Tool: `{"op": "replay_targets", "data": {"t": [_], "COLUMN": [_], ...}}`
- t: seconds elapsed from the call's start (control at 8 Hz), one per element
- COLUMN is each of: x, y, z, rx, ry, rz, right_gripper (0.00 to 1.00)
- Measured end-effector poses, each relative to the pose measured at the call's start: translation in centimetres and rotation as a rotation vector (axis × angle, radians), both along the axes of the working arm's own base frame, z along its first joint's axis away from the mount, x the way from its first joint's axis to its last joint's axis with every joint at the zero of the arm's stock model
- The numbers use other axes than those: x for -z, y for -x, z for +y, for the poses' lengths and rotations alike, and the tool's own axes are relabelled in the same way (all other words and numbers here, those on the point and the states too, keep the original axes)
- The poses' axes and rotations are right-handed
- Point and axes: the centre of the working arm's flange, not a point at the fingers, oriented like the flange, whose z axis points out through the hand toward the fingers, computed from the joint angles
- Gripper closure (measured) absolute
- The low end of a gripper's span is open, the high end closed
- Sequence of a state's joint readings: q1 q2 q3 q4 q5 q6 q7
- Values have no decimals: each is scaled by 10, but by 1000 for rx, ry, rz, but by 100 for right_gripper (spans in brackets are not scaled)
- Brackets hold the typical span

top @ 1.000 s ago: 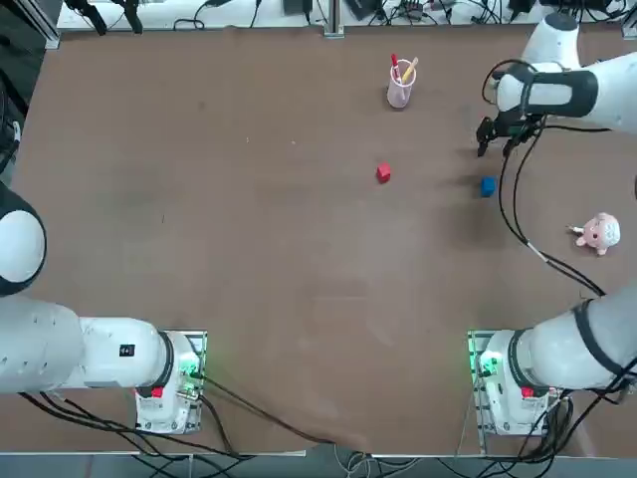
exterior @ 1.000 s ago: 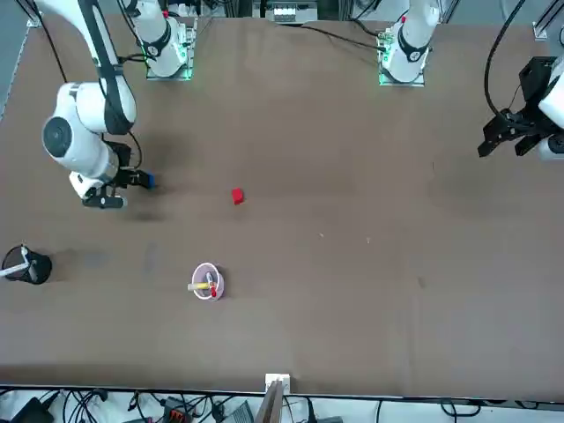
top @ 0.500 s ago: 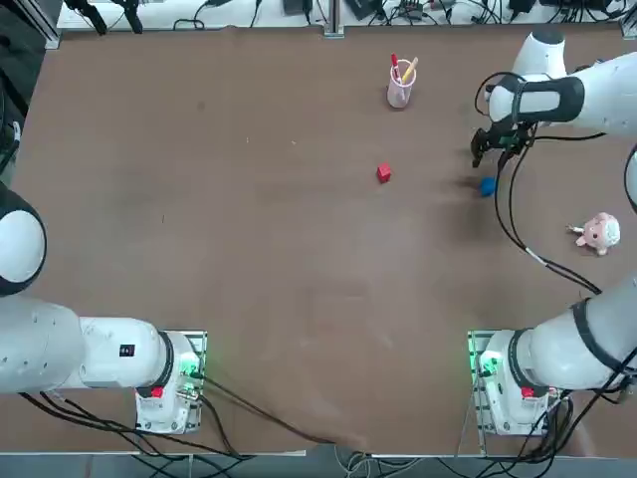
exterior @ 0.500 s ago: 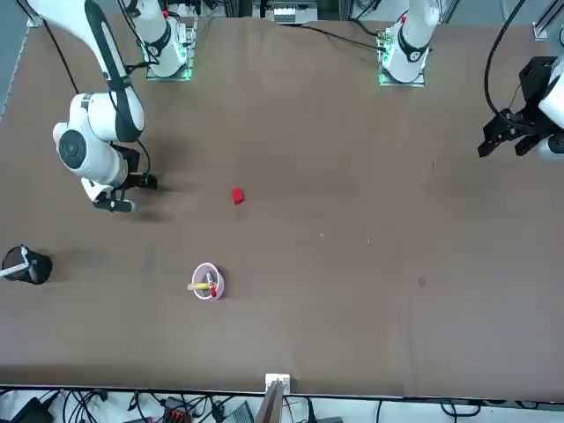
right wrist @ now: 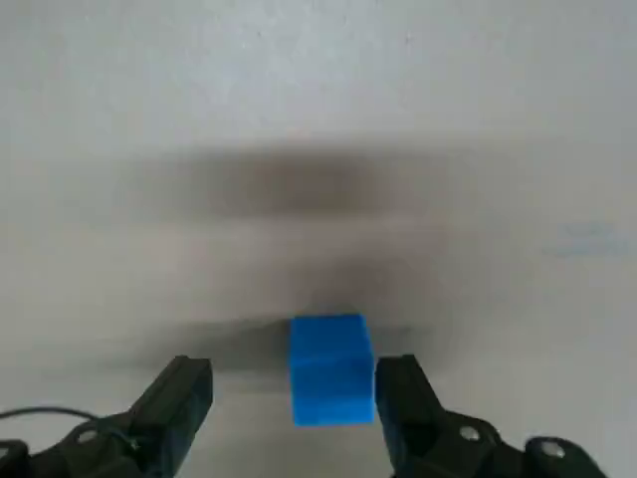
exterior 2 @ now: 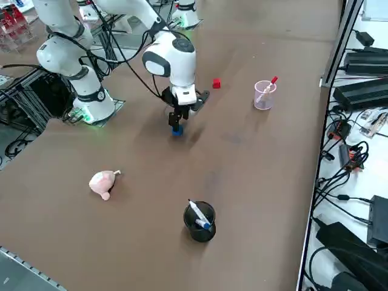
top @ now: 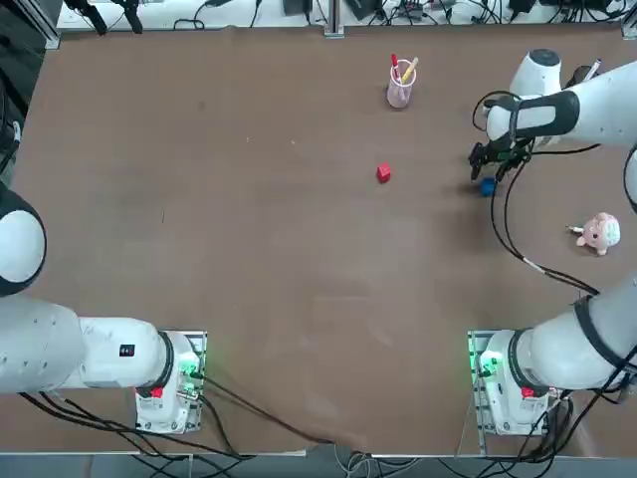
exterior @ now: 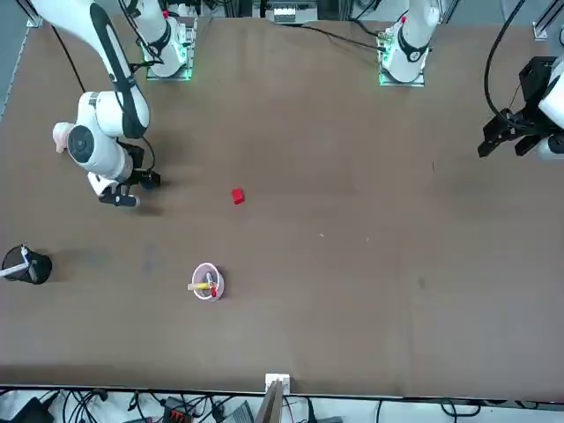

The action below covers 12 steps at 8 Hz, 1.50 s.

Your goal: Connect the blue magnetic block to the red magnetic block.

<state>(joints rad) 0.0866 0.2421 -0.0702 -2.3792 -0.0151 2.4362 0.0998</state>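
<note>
Right wrist view: the right gripper (right wrist: pixel 289 403) is spread wide around the blue magnetic block (right wrist: pixel 331 368), which sits nearer one finger. Center it before squeezing.

- The desk (top: pixel 249 249) is a broad brown surface with a matt, even finish, lit evenly from above.
- Along its far edge in the top view runs a tangle of black cables (top: pixel 398 12) on a pale floor.
- In the right side view, black power units (exterior 2: pixel 367 60) and more cables (exterior 2: pixel 339 157) lie on the grey floor beside the desk.
- A metal post (exterior 2: pixel 339 36) stands at that edge.
</note>
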Motion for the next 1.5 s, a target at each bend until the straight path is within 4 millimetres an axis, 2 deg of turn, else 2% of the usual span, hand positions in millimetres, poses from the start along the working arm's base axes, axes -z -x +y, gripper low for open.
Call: {"op": "replay_targets", "data": {"t": [0.25, 0.5, 0.88, 1.0, 1.12, 1.25, 1.5], "x": [2, 5, 16, 18, 18, 16, 8], "y": [3, 5, 5, 5, 5, 3, -8], "z": [-14, -18, -18, -18, -18, -17, -14], "rx": [-22, -26, -28, -29, -29, -30, -42], "ry": [-8, -10, -9, -9, -8, -8, -9], "rz": [6, 2, -3, -4, -6, -11, -43], "right_gripper": [2, 8, 26, 41, 42, 52, 52]}}
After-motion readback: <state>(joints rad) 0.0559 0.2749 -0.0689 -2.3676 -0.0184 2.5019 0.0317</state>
